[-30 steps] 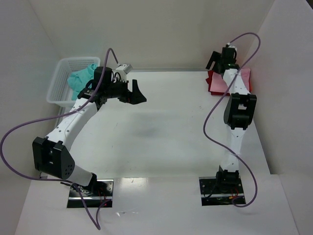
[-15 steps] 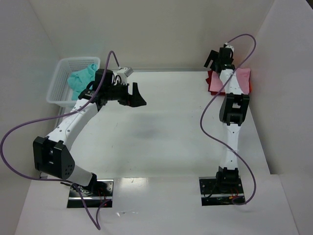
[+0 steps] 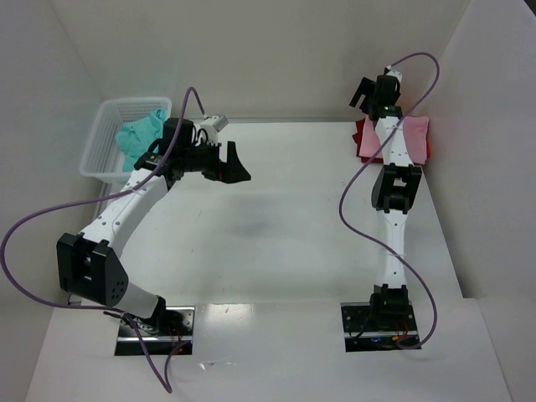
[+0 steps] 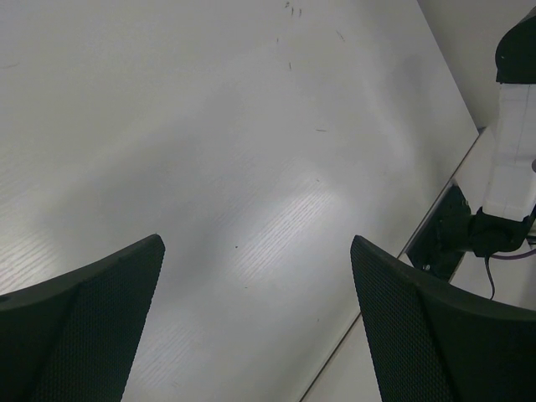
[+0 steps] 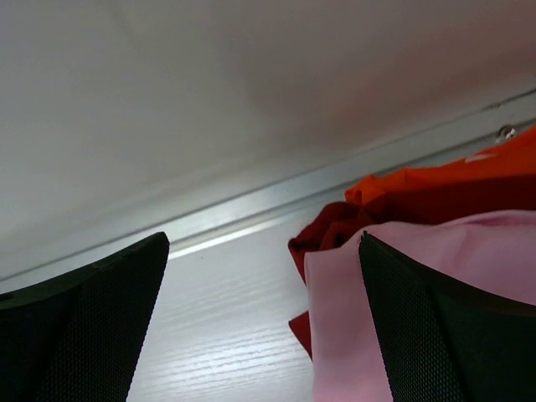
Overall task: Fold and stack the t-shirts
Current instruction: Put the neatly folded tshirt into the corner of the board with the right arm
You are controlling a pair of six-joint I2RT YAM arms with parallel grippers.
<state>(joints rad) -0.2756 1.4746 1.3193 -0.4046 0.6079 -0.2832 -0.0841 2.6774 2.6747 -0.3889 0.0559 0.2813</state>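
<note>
Left end effector (image 3: 238,166): released, jaws wide, above bench (image 3: 285,218), left of centre. Right end effector (image 3: 365,94): released, raised by far wall, beside 3 stacked shirts, pink t-shirt (image 3: 416,131) on orange and red t-shirts (image 3: 365,144), far-right corner. Teal t-shirt (image 3: 136,136) bunched inside white mesh basket (image 3: 94,157), far-left.

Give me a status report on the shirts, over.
Left claw, right claw open, empty. Pink shirt on orange and red shirts, far right; teal shirt in basket. Nothing blocking.
</note>
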